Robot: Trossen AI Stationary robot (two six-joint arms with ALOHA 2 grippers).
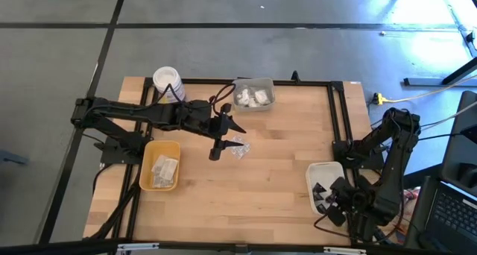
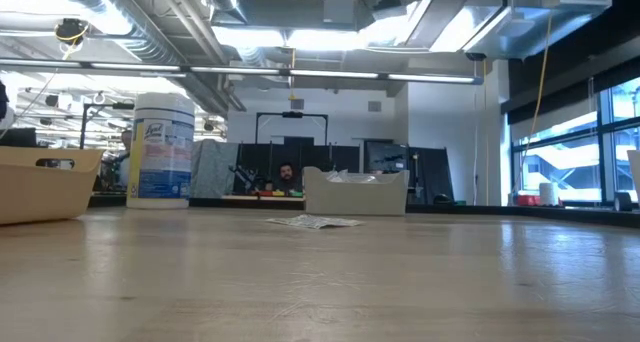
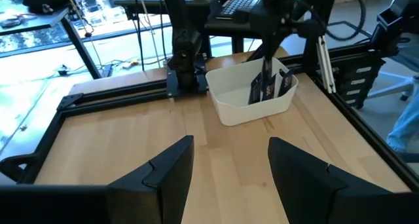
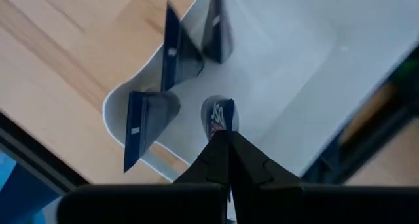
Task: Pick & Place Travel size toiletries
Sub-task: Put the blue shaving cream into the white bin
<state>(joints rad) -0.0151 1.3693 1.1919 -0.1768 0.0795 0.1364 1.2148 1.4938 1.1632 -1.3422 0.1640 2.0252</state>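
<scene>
Two dark robot arms work over a light wooden desk (image 1: 246, 188) seen from straight above. At the left of the frame, the left arm reaches from the desk's left edge toward the middle. Its left gripper (image 1: 217, 148) hangs just left of a small heap of clear crinkly blister packs (image 1: 238, 146) lying near the desk's centre. The fingers (image 3: 163, 175) are spread apart with bare wood between them, gripping nothing.

At the lower right of the overhead frame, the right arm is folded over a white tray (image 1: 322, 182). The right gripper (image 1: 335, 204) sits at the tray's lower edge with its fingers (image 4: 226, 155) pressed together. In the right wrist view their tip is right at a small dark tube (image 4: 220, 116) with red and white print; I cannot tell whether they pinch it. Dark wedges (image 4: 147, 122) stand upright in the same tray.

At the left of the overhead frame, just below the left arm, a yellow tray (image 1: 159, 165) holds white packets (image 1: 165, 168). At the upper middle, against the desk's far edge, a clear tray (image 1: 253, 94) holds white lumpy packets (image 1: 251, 98). A big white jar (image 1: 168, 81) stands at the upper left corner of the desk; the level view shows its blue label. In that view a person (image 2: 286, 176) sits far back in the room.
</scene>
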